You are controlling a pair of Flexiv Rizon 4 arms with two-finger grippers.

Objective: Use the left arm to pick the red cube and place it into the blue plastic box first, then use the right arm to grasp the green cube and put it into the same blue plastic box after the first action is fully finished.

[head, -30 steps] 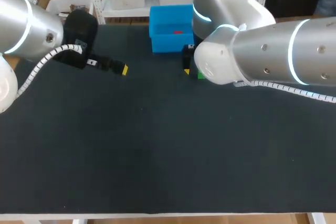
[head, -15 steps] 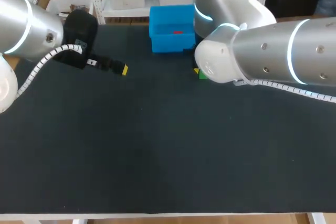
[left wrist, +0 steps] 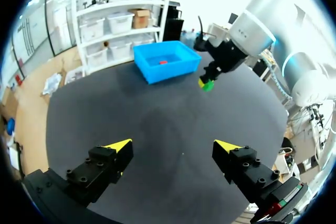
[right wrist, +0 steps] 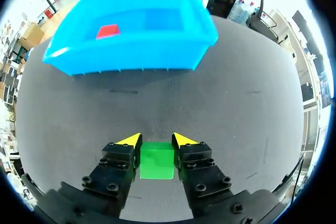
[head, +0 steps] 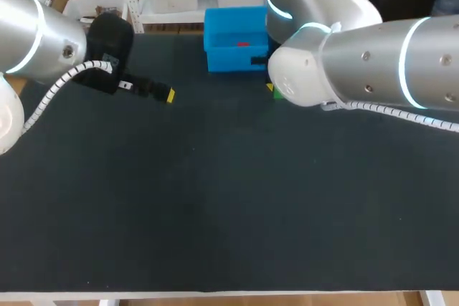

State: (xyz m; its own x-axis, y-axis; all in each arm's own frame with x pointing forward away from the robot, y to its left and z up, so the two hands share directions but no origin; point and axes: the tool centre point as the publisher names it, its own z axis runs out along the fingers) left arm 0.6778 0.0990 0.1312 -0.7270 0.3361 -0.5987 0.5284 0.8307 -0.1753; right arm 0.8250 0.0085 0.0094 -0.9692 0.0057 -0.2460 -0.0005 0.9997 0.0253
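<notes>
Dark counter [head: 215,213] runs wide from its near edge to the blue box [head: 231,59] at the far edge, with the red cube [head: 243,44] inside. Left wrist: left jaws spread wide, well apart from the box. Right wrist: right jaws clamped on the green cube [right wrist: 157,160], just short of the box.

I get bright, even light on the dark counter [head: 215,213]; glare whitens my right arm [head: 358,69], and the blue plastic box [right wrist: 131,59] casts a soft shadow.
</notes>
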